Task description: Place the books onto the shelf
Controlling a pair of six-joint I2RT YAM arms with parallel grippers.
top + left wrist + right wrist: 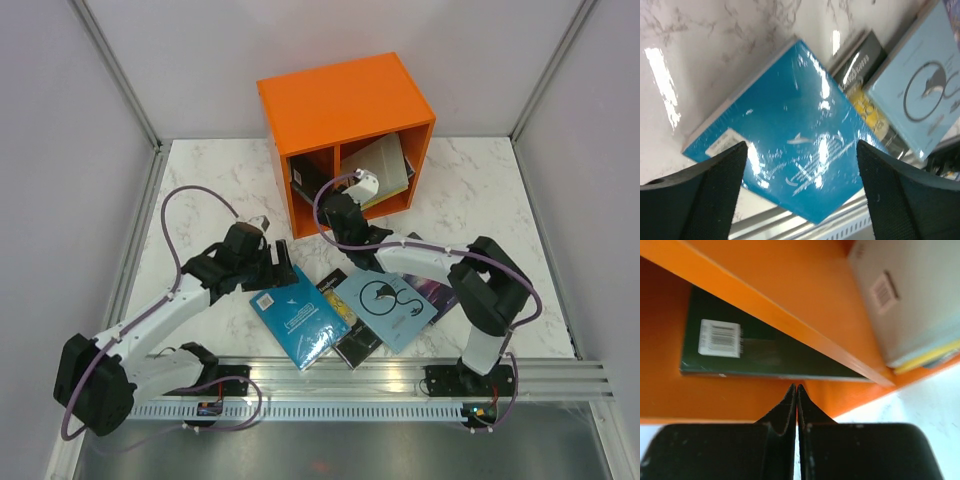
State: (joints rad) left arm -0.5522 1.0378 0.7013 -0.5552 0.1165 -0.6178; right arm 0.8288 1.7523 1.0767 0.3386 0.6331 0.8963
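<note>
Lying loose: 4 books [300, 318]; 1 shelf [340, 100]

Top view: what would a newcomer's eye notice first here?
The bright orange shelf at the far side of the table stands out, a dark green book in its left compartment. Near the arms, a glossy teal book lies under the left gripper, whose fingers stand open.

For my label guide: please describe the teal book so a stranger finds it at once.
Books lie on the table in front of the orange shelf. The teal book is the leftmost, under the open left gripper, beside a black book and a light blue book.
</note>
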